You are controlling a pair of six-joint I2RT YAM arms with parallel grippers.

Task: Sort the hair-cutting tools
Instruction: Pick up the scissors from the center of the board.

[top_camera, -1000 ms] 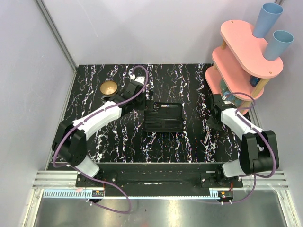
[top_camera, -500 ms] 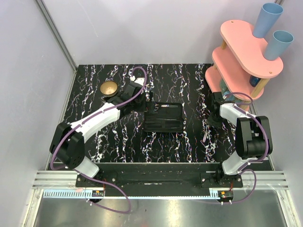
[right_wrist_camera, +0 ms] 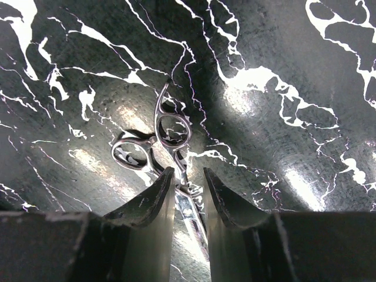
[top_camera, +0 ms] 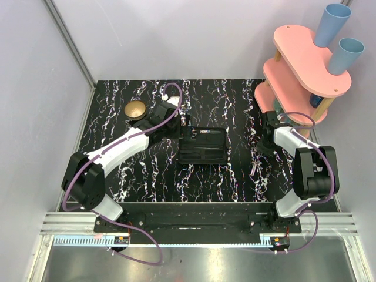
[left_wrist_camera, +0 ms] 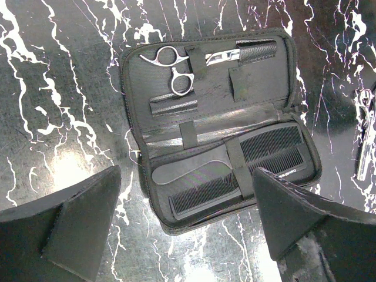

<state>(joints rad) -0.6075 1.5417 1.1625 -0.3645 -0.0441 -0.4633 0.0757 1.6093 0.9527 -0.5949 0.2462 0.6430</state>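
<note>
A black folding case (top_camera: 202, 147) lies open mid-table. In the left wrist view, one pair of scissors (left_wrist_camera: 174, 70) is strapped in the case's (left_wrist_camera: 258, 111) upper half and two black combs (left_wrist_camera: 235, 176) in the lower half. My left gripper (left_wrist_camera: 187, 173) hovers wide open and empty above the case's near left edge; from above it (top_camera: 176, 126) is at the case's far left corner. A second pair of scissors (right_wrist_camera: 167, 144) with toothed blades lies on the table right of the case (top_camera: 254, 168). My right gripper (right_wrist_camera: 189, 171) straddles its pivot with a narrow gap, its fingers not clamped.
A small brass bowl (top_camera: 136, 108) sits at the far left of the table. A pink three-tier shelf (top_camera: 302, 70) with two blue cups (top_camera: 332, 23) stands at the far right, close behind my right arm. Grey walls enclose the table.
My right arm has swung its elbow in and lowered its gripper over the loose scissors. My left gripper has stayed in place by the case.
</note>
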